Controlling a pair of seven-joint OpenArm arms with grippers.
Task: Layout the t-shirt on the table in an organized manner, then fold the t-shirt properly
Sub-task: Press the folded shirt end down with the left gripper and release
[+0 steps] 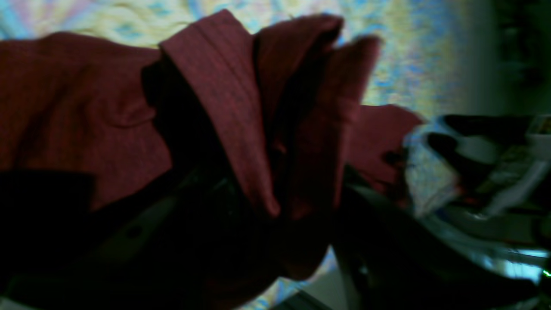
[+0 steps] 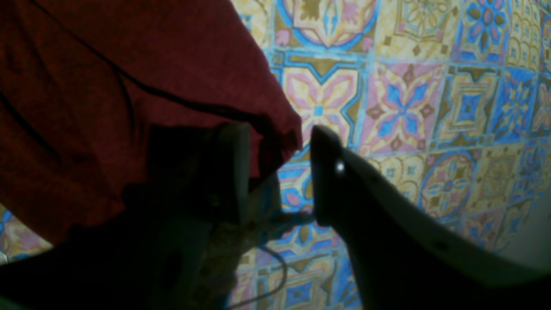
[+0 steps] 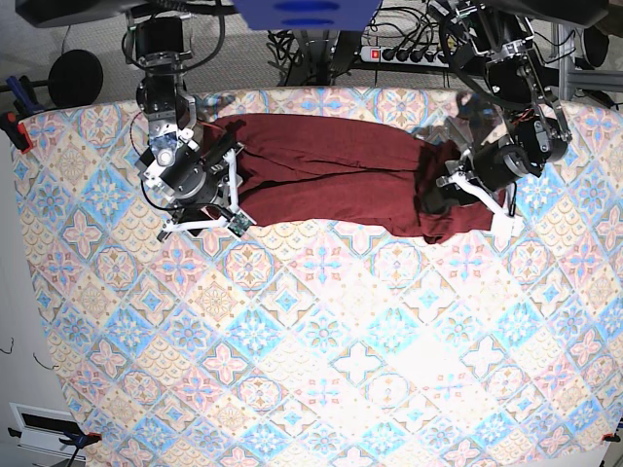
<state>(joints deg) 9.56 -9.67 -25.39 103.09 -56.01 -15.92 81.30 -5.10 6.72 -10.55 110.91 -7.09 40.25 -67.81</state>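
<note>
The dark maroon t-shirt (image 3: 331, 165) lies stretched sideways across the far part of the patterned table (image 3: 321, 341), between my two arms. In the left wrist view a bunch of its folds (image 1: 241, 107) stands up between the dark fingers of my left gripper (image 1: 280, 215), which looks shut on the cloth; that view is blurred. In the base view this gripper (image 3: 450, 195) sits at the shirt's right end. My right gripper (image 2: 277, 129) is open at the shirt's left end (image 3: 232, 190). One finger (image 2: 232, 172) lies over the hem (image 2: 129, 86) and the other finger (image 2: 331, 172) is over bare tiles.
A power strip (image 3: 404, 53) and cables lie beyond the table's near left corner. Clamps hold the cover at the left corner (image 3: 14, 126) and the front corners. Patterned tabletop stretches from the shirt to the near edge.
</note>
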